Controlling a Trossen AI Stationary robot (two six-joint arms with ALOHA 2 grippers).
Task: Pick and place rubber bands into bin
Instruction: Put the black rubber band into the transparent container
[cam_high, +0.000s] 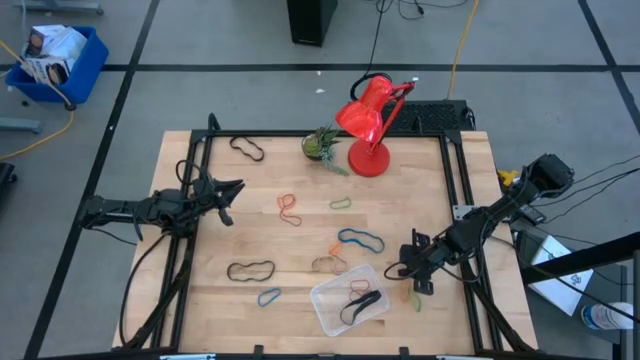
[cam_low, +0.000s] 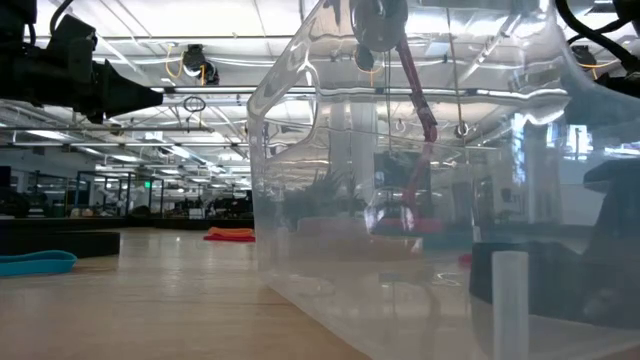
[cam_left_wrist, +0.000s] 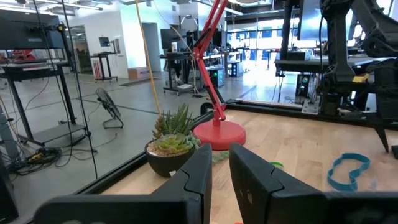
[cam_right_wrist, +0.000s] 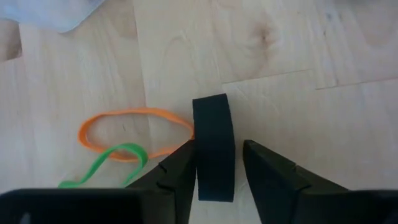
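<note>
The right hand (cam_high: 418, 283) is hovering low, right of the bin (cam_high: 330, 305), fingers narrowly parted around a black band, with an orange band (cam_right_wrist: 134, 132) and a green band (cam_right_wrist: 102, 165) lying just beside it. It looks like a pick is starting; next, close on the black band and carry it left. Other bands (cam_high: 360, 240) are lying scattered across the surface (cam_high: 270, 230). The left hand (cam_high: 228, 197) is waiting far left, nearly closed. The lamp (cam_high: 368, 125) and plant (cam_high: 322, 145) are standing far back, clear.

No readable text, labels or numbers anywhere (printed packaging in blue bin (cam_high: 85, 62) too small).
</note>
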